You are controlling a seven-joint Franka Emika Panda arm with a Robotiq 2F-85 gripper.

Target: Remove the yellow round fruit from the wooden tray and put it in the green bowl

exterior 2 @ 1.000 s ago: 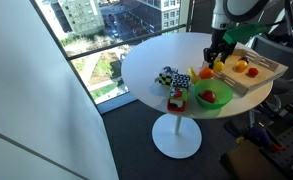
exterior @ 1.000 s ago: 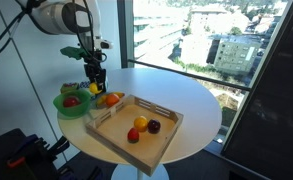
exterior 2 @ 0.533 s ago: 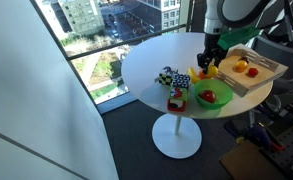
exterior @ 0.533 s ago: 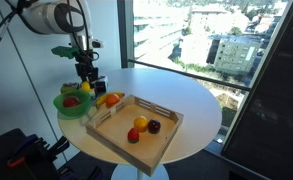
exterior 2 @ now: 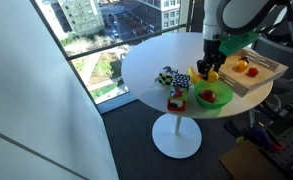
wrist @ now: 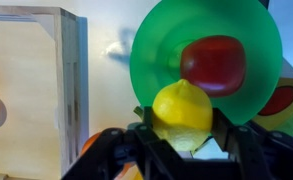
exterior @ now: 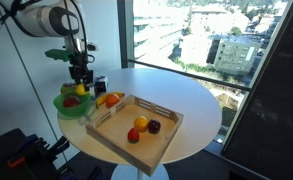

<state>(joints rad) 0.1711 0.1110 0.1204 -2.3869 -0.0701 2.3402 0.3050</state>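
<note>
My gripper (exterior: 80,84) is shut on the yellow round fruit (exterior: 82,90) and holds it just above the green bowl (exterior: 70,108). In the wrist view the fruit (wrist: 183,110) sits between the black fingers (wrist: 183,140), over the near rim of the bowl (wrist: 156,55). A red fruit (wrist: 213,64) lies in the bowl. The wooden tray (exterior: 117,134) stands beside the bowl; its corner shows at the left of the wrist view (wrist: 36,100). In an exterior view the gripper (exterior 2: 210,70) holds the fruit (exterior 2: 207,73) over the bowl (exterior 2: 223,99), next to the tray (exterior 2: 267,73).
The tray holds an orange-yellow fruit (exterior: 141,122), a red fruit (exterior: 134,135) and a dark fruit (exterior: 154,126). An orange fruit lies between bowl and tray. A checkered object (exterior 2: 167,77) and a red-white object (exterior 2: 176,99) stand nearby. The round table (exterior: 191,100) ends close to the bowl.
My gripper has carried the yellow fruit sideways, away from the tray and over the green bowl. The fruits in the tray have not moved.
</note>
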